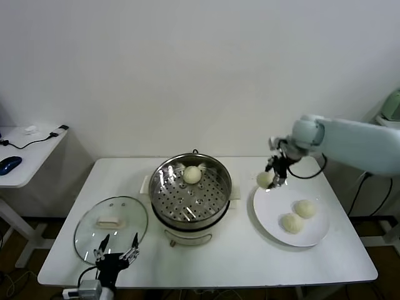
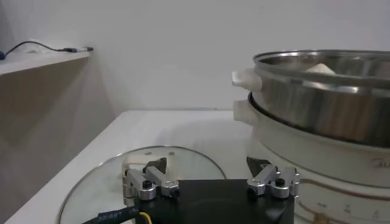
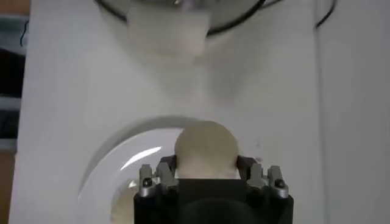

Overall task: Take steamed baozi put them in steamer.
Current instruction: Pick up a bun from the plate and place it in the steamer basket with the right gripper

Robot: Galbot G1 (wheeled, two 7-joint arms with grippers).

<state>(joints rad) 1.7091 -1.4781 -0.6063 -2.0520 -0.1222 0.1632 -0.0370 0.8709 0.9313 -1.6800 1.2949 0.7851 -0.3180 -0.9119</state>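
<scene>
On the counter (image 1: 237,250), item by item:

Steamer (image 1: 191,187): stands at centre, uncovered, perforated tray exposed. Holds one baozi (image 1: 192,174) toward its far side. Count delivered: one of four.

Right hand (image 1: 275,175): raised over the near-steamer edge of the white plate (image 1: 275,215), fingers closed on a second baozi (image 1: 264,179). The right wrist view shows this bun pinched between both pads, with the plate rim beneath and the steamer's handle farther ahead. Judged to be mid-transfer, lifted but not yet carried across to the pot.

Plate: two more baozi, one (image 1: 305,209) farther back and one (image 1: 292,222) nearer, lying just beside each other, untouched.

Glass lid (image 1: 111,224): flat on the counter, left of the steamer.

Left hand (image 1: 116,249): parked low at the front edge over the lid, fingers spread apart, holding nothing.

Remaining, by judgement: set down the held bun, then fetch the two on the plate.
</scene>
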